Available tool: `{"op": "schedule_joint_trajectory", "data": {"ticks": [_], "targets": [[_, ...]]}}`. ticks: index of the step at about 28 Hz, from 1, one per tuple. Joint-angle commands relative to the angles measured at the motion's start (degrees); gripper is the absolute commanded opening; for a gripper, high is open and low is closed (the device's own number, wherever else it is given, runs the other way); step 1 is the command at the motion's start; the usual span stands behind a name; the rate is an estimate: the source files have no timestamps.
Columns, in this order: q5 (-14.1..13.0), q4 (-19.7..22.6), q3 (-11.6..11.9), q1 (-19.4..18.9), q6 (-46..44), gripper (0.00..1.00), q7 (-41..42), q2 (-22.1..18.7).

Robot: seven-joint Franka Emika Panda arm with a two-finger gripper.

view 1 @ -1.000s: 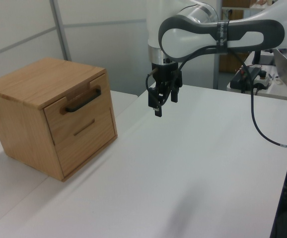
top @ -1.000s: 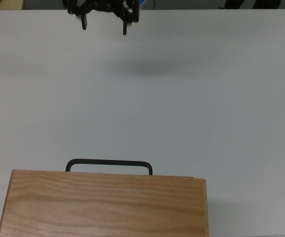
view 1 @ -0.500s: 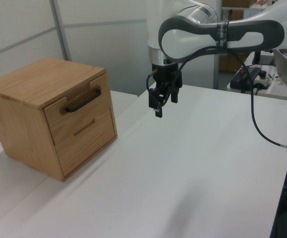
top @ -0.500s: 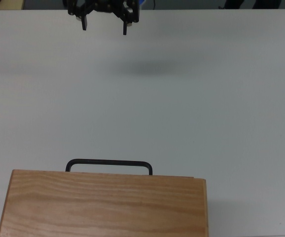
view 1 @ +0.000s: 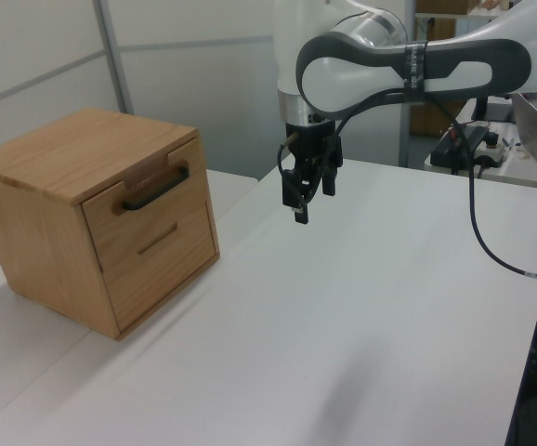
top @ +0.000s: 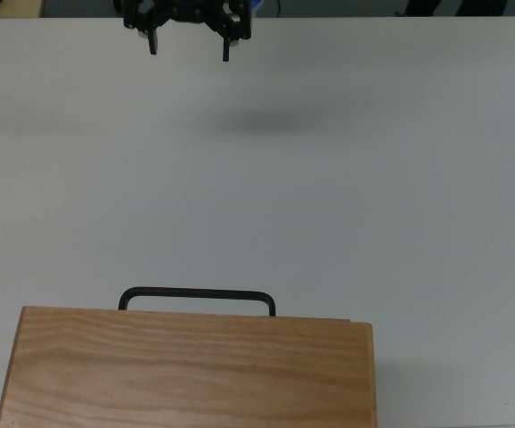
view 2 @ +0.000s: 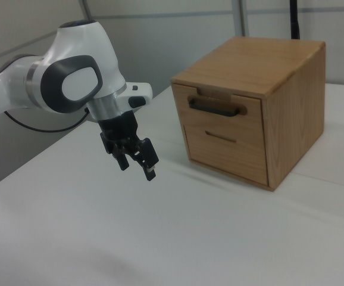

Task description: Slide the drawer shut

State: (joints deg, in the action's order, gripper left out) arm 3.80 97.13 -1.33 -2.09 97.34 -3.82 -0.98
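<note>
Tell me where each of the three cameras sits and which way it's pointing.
Top view: overhead, looking down at the cabinet, the drawer's handle and the table; only the hand shows.
Left view: beside the table, cabinet on the left view's left; arm and hand show.
Right view: opposite side, cabinet on the right view's right; arm and hand show.
All share the handle and hand.

Top view straight down; left and right views from opposite table sides, both sharing cabinet (view 1: 97, 218) and tool (view 1: 307, 190)
</note>
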Motion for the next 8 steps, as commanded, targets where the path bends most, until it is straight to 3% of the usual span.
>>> {"op": "schedule_joint_trajectory", "data": {"ticks": [1, 4, 8], "targets": [[-1.33, 1.13, 0.63, -0.63, -0.92, 1.00, 1.44, -0.87], [-3.71, 0.96, 0.80, -0.54, -0.92, 1.00, 1.62, -0.87], [-3.98, 1.04, 0.72, -0.63, -0.92, 1.00, 1.62, -0.87]]}}
